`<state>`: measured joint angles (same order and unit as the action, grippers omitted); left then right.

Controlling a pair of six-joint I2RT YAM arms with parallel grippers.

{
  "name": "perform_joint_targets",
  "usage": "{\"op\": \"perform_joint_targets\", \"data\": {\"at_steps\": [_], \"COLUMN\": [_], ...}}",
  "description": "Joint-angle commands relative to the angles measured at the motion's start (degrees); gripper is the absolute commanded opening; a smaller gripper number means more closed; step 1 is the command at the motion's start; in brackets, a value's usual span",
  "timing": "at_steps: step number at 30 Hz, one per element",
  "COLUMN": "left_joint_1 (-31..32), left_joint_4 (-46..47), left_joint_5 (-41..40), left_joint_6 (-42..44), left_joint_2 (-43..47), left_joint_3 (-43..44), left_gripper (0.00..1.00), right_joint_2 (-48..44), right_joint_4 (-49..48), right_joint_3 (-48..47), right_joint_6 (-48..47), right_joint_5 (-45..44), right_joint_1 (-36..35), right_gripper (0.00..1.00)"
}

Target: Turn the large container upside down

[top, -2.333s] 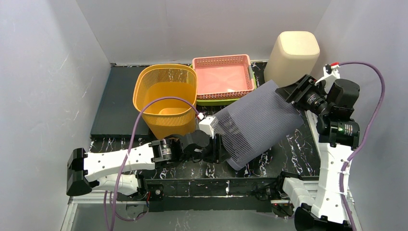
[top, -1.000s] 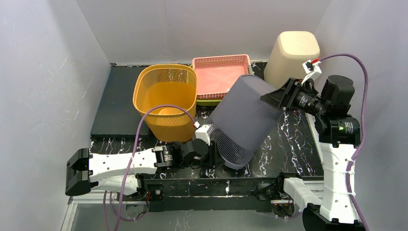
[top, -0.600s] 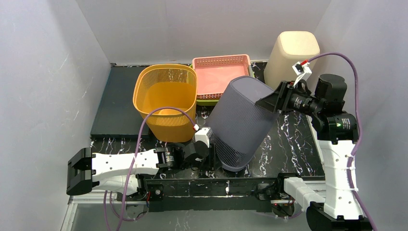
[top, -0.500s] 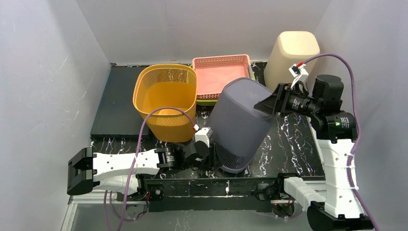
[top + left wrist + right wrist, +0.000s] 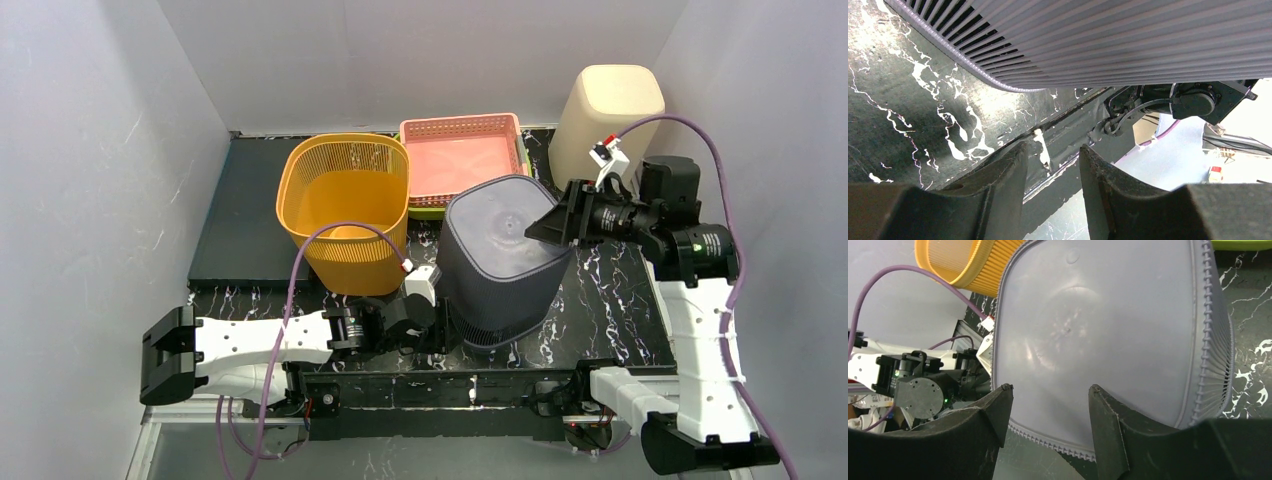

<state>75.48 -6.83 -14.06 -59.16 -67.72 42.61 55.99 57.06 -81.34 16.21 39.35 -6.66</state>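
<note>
big grey ribbed plastic bin: mouth-down on the black marbled worktop, flat base up, towards the 6 o'clock edge. Looks flipped to me.
right claw: at the bin's 2 o'clock by the base edge, jaws spread, nothing pinched. I'd guess that's the end you steer a flip from.
left claw: low at the bin's 8 o'clock beside the rim, fingers apart and empty. Reads like a stop against skidding.
neighbours: orange mesh basket at 10 o'clock, pink tray at 12. Tight swinging room.
left to do: probably a bit more handling of the bin.
</note>
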Motion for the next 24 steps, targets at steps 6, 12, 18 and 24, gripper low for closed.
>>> {"op": "perform_joint_targets", "data": {"at_steps": [6,12,18,24], "left_joint_1": [0.36,0.54,0.54,0.54], "left_joint_4": [-5.17,-13.21,-24.17,-31.47], "left_joint_5": [0.98,-1.72,-6.07,-10.54], "left_joint_6": [5.08,7.01,8.84,7.62], "left_joint_2": [3.44,8.74,13.89,17.83], "left_joint_3": [3.42,5.90,9.43,9.96], "left_gripper": [0.44,0.48,0.52,0.57], "right_joint_2": [6.68,14.47,21.66,27.13], "right_joint_4": [3.63,5.90,8.66,14.31], "right_joint_3": [-10.51,-20.36,-27.99,-32.40], "right_joint_6": [-0.77,2.26,3.30,1.91], "right_joint_5": [-13.15,-36.86,-61.80,-77.46], "right_joint_1": [-9.46,-31.65,-49.27,-57.86], "right_gripper": [0.65,0.65,0.71,0.83]}}
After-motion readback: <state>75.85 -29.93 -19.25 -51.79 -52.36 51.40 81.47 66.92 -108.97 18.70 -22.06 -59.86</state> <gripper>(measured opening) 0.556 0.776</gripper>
